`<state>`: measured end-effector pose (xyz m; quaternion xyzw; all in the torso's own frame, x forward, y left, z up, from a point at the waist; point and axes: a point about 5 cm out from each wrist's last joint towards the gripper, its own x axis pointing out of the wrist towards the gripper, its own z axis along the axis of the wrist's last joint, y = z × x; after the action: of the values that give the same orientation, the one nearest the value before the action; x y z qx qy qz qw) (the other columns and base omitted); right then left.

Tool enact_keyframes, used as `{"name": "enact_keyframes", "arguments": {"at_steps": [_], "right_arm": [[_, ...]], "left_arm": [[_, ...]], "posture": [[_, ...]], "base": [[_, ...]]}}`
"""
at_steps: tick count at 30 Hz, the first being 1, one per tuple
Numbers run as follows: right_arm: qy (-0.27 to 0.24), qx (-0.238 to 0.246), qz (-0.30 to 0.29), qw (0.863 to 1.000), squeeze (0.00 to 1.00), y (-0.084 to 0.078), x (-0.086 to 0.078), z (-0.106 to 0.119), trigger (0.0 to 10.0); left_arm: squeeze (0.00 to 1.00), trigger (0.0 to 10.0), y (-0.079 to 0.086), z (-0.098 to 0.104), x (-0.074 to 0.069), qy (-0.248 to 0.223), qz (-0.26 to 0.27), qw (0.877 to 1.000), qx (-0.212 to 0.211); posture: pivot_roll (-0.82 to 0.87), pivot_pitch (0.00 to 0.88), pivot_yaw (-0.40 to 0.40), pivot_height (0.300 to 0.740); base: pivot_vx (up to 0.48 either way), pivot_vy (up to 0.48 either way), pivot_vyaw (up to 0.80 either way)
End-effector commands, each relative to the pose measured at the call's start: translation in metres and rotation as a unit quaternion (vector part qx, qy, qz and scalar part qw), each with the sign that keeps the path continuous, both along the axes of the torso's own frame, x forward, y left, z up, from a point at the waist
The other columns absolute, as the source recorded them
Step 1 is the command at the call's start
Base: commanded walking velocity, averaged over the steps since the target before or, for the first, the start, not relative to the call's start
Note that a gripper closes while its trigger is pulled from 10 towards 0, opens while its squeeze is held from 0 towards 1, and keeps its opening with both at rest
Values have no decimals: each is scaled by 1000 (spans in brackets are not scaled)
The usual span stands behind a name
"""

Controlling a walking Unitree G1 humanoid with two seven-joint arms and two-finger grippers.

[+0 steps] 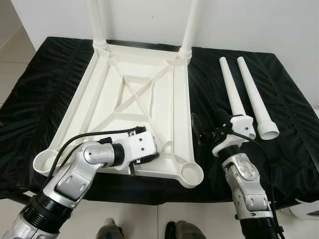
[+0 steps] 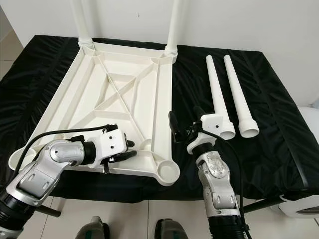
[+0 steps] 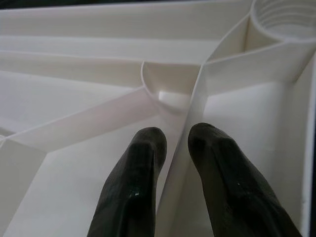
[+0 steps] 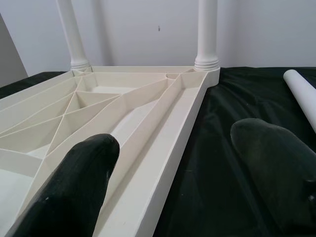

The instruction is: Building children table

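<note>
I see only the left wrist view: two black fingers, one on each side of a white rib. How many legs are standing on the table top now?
Observer: Two fitted legs stand in the far corners of the table top, which lies upside down.
Operator: Where are the other legs?
Observer: Two loose legs lie on the black cloth, to the robot's right of the table top.
Operator: And the right claw?
Observer: The right claw is open, between the table top's right edge and the loose legs.

Smooth white plastic tabletop (image 1: 124, 94) on matt black cloth (image 1: 45, 84)
</note>
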<state>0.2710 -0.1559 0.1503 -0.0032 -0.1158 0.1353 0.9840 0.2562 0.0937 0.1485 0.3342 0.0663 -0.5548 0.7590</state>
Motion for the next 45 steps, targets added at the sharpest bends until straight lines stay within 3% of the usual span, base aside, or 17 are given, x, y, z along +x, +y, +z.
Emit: {"name": "enact_keyframes", "arguments": {"at_steps": [1,4,9,23,32,34,35,37,38,42,45], "right_arm": [[4,-3,-7,1000,0,-3,-1,-2,10000],[4,-3,-8,1000,0,-3,-1,-2,10000],[4,-2,-9,1000,0,-3,-1,-2,10000],[2,1,-16,1000,0,-3,-1,-1,10000],[-1,4,-20,1000,0,-3,0,0,10000],[-2,5,-22,1000,0,-4,2,1,10000],[-7,4,-46,999,0,-10,10,2,10000],[-8,2,-57,998,0,-13,13,3,10000],[-8,2,-57,998,0,-13,13,3,10000],[-5,-11,-128,992,0,-29,31,2,10000],[-3,-9,-148,989,0,-34,37,4,10000]], "left_arm": [[0,10000,1,-4,2,-7,-1,1000,23],[0,10000,3,-8,8,-32,10,998,48],[0,10000,3,-8,13,-44,22,997,54],[0,10000,-11,-1,42,-84,81,993,19],[0,10000,-11,1,42,-84,71,994,20],[0,10000,-9,7,37,-75,56,996,7],[0,10000,-4,26,23,-51,13,998,-45],[0,10000,-3,32,19,-46,-1,997,-65],[0,10000,-3,32,19,-46,-1,997,-65],[0,10000,1,62,21,-3,24,980,-196],[0,10000,3,63,27,7,54,975,-214]], "posture": [[10,67,-42,740],[8,69,-40,740],[6,69,-39,740],[-1,68,-32,740],[-6,65,-28,740],[-1,63,-31,740],[16,60,-41,740],[16,60,-41,740],[16,60,-41,740],[32,51,-52,740],[36,49,-54,740]], "base": [[0,0,0],[0,0,0],[0,0,0],[0,0,0],[0,0,0],[0,0,0],[0,0,0],[0,0,0],[0,0,0],[0,0,0],[0,0,0]]}}
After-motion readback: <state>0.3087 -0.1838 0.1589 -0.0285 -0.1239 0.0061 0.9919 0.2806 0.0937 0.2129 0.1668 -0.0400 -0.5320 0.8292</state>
